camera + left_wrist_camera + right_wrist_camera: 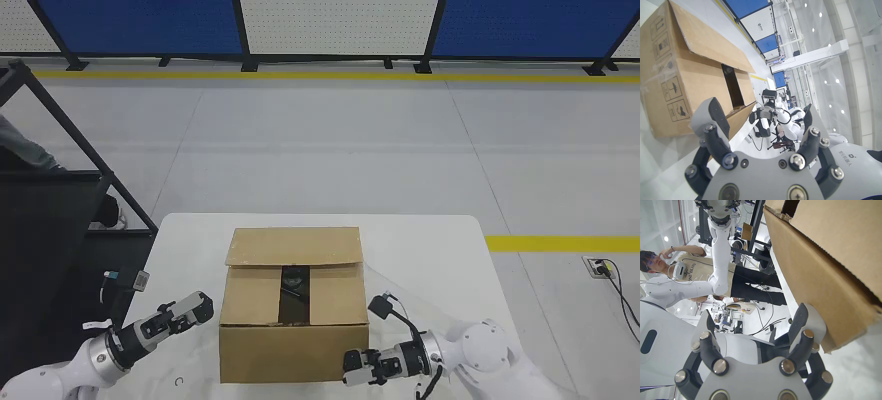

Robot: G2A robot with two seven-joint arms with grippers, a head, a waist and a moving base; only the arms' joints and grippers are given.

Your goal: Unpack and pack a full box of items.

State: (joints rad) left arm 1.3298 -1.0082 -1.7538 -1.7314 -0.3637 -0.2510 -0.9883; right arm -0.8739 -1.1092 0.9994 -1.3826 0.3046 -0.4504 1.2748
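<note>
though ajar, box (255, 300) interior indistinct

The box (290, 340) is brown cardboard, with small black picture signs (668, 89) on one side. The table (190, 250) is white. The left gripper (762, 106) and the right gripper (754, 311) are grey-white with black pads. The floor (350, 150) is pale grey, with a yellow stripe (560, 243) at the box's 3 o'clock. Blue wall panels (140, 25) stand at 12 o'clock.
</note>
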